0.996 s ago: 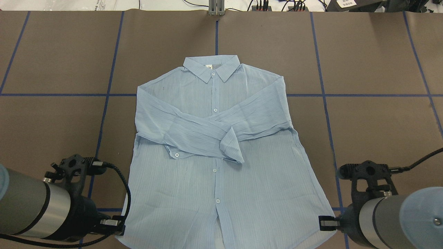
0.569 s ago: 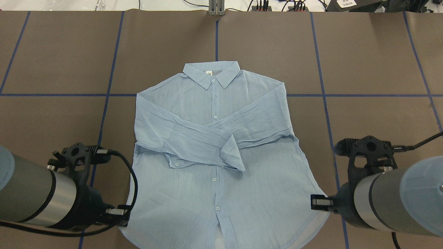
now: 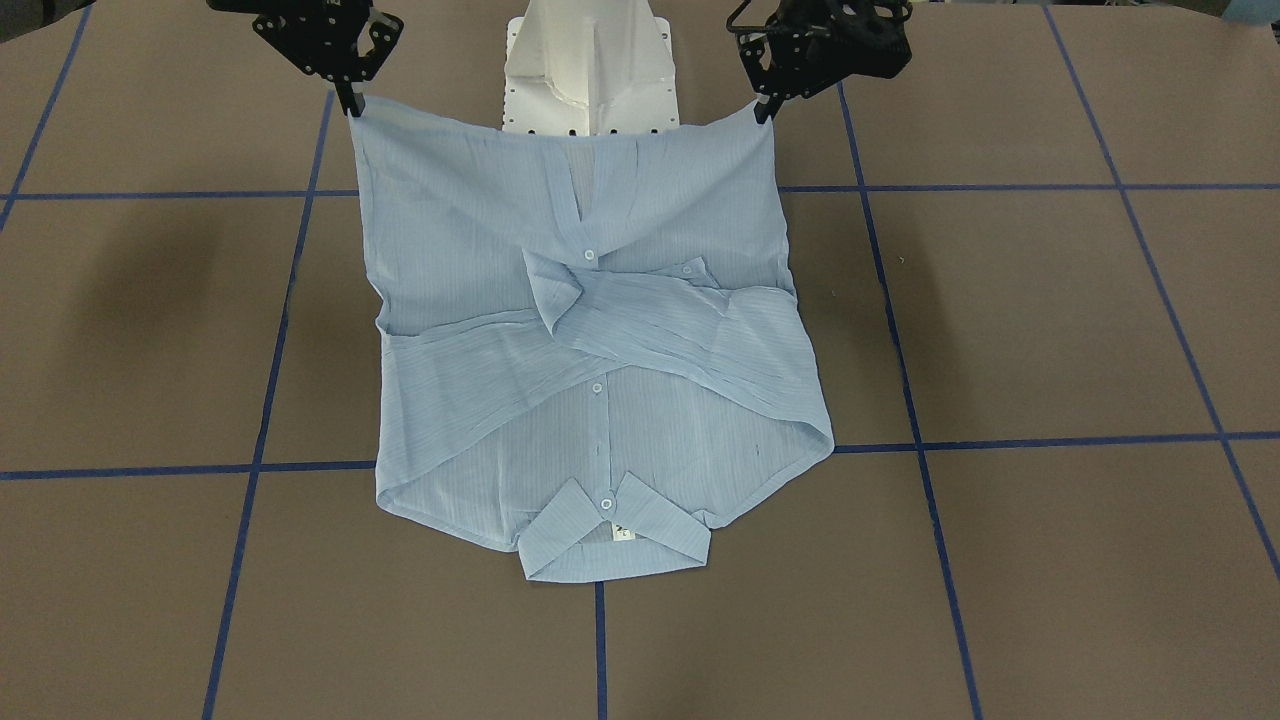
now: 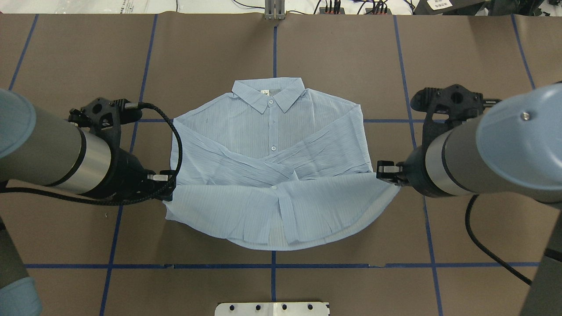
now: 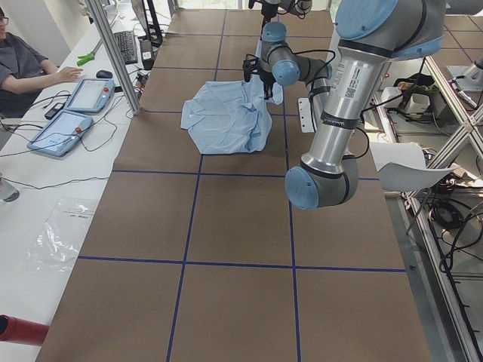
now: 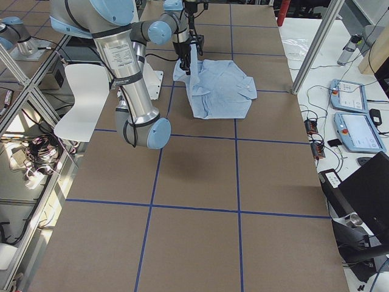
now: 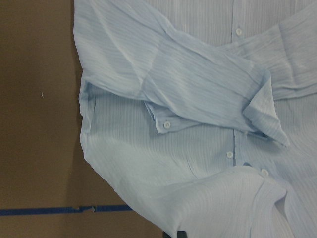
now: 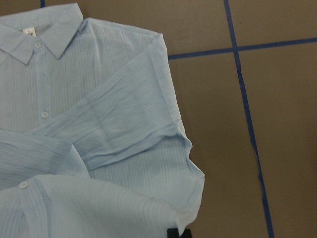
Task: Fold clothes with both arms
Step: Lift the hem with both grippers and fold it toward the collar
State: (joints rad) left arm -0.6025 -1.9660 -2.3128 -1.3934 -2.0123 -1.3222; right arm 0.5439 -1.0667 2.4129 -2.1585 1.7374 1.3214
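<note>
Brown surface [image 4: 461, 66] gridded with blue tape [image 4: 351, 265]; a white side surface [image 5: 30, 196] carries tablets [image 5: 90, 94] beside a seated person [image 5: 23, 64]; the shirt [image 4: 272, 131] lies mid-surface, its long axis running away from the robot, collar [image 4: 268, 90] at the far end; left pincer [image 3: 765, 108] and right pincer [image 3: 352, 103] each clamp a raised hem corner.

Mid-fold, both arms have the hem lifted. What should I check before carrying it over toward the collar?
1. Left gripper shut on its hem corner of the shirt: ok.
2. Right gripper shut on the other corner: ok.
3. Hem roughly level between them: ok.
4. Sleeves crossed inside the body outline: ok.
5. Collar lying flat: ok.
6. Depth of each pinch: cannot tell.
</note>
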